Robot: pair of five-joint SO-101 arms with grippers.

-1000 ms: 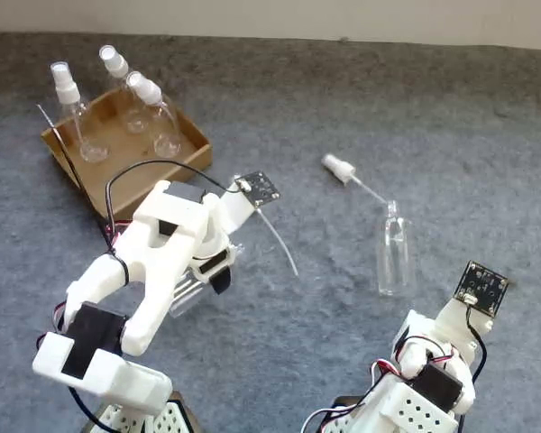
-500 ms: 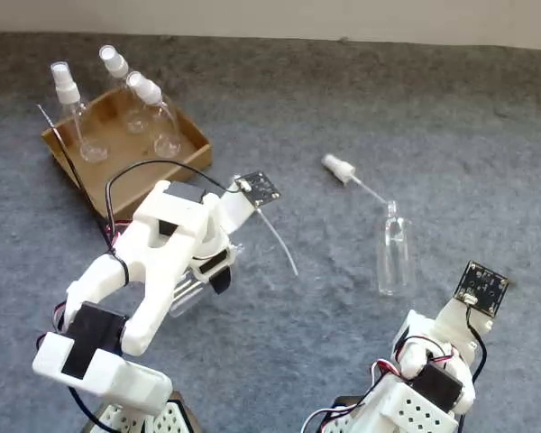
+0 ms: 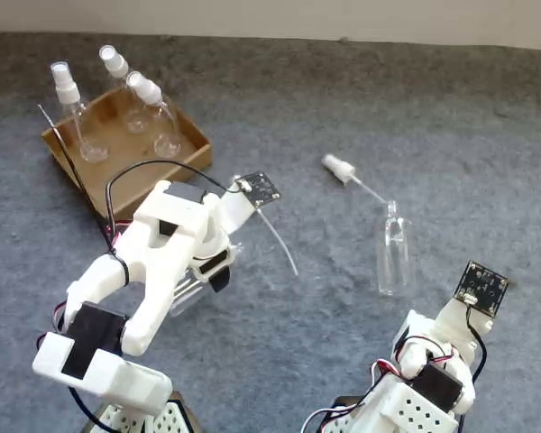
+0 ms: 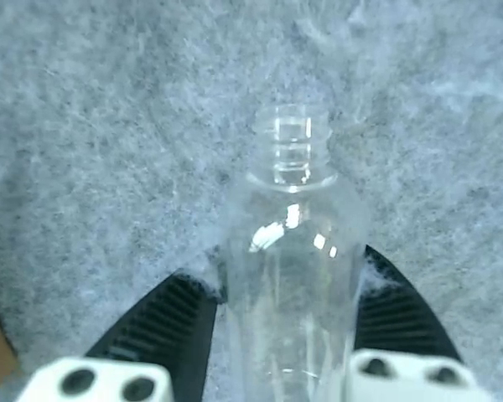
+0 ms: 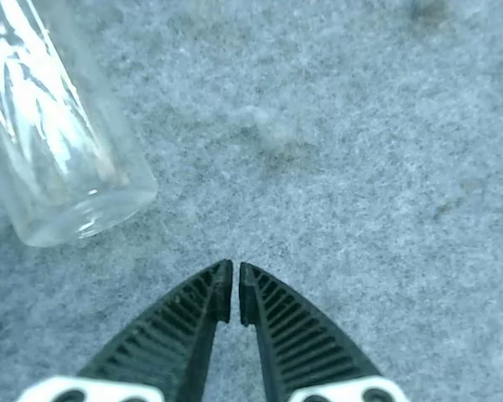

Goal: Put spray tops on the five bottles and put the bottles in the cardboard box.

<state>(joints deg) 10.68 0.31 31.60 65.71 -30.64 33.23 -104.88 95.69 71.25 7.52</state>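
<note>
In the left wrist view my left gripper (image 4: 285, 314) is shut on a clear bottle (image 4: 292, 243) with no top; its open threaded neck points away over the carpet. From above, the left arm (image 3: 176, 244) holds that bottle (image 3: 191, 290) low beside the cardboard box (image 3: 191, 149). Three bottles with white spray tops (image 3: 131, 99) stand in the box. A second clear bottle (image 3: 394, 253) lies topless on the carpet, with a loose spray top (image 3: 339, 168) just beyond its neck. My right gripper (image 5: 235, 289) is shut and empty, close to that bottle's base (image 5: 59, 159).
A thin white tube (image 3: 279, 242) lies on the grey carpet just right of the left arm. The right arm (image 3: 437, 361) sits at the near right edge. A pale wall strip runs along the far side.
</note>
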